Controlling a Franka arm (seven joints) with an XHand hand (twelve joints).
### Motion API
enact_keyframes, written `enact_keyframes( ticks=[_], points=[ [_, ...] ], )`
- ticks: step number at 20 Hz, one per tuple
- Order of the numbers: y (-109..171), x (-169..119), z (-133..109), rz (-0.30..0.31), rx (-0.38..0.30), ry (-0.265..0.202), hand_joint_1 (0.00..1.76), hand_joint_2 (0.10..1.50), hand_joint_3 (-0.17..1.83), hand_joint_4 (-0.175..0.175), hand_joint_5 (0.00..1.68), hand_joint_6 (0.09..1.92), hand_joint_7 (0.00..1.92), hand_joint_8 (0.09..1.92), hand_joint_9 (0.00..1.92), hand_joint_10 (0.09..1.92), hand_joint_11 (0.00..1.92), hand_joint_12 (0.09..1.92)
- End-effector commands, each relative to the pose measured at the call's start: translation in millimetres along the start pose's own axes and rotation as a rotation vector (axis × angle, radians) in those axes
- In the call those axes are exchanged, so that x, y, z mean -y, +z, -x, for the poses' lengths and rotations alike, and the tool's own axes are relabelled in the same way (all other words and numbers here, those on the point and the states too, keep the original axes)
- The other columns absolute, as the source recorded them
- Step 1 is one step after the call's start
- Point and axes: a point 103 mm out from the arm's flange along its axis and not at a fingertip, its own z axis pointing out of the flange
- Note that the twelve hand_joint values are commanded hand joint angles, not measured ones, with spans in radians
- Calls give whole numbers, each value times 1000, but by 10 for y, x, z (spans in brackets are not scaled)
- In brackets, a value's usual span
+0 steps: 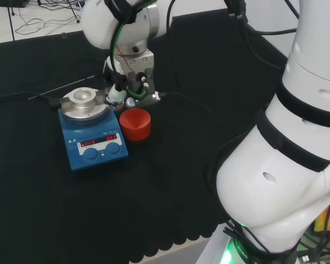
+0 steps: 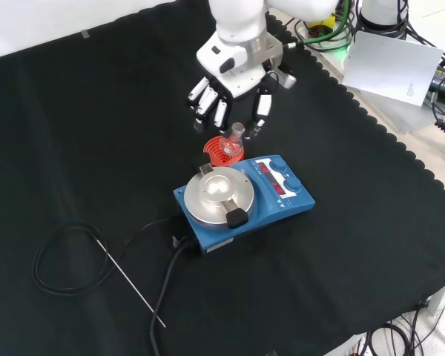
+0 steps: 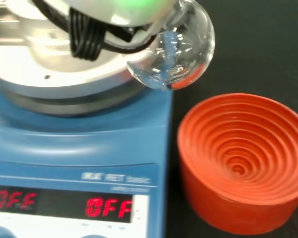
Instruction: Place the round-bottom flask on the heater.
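Observation:
A clear round-bottom flask hangs in the air, and my hand is shut on its neck from above. In the front view the flask hovers over the red ribbed stand, just behind the heater. The wrist view shows the stand with nothing in it and the flask's bulb beside the rim of the heater's metal plate. In the head view my hand holds the flask right of the silver plate on the blue heater, behind the stand.
A black cable coils on the cloth left of the heater in the front view, with a thin metal rod lying beside it. The heater's display glows red. A white sheet lies past the cloth's scalloped edge.

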Motion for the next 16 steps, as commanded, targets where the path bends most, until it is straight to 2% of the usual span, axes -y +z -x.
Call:
enact_keyframes(
  ticks=[1, 5, 16],
  points=[
    [-291, 41, 297, -18, -29, 56, 1081, 667, 787, 175, 1115, 1010, 437, 687, 697, 597, 348, 1349],
    [-321, 38, 387, -16, -29, 49, 1082, 665, 790, 175, 1117, 1009, 433, 688, 691, 596, 349, 1347],
    [-596, -155, -35, -27, -36, 13, 1084, 659, 796, 175, 1121, 1005, 428, 690, 686, 599, 351, 1346]
  ],
)
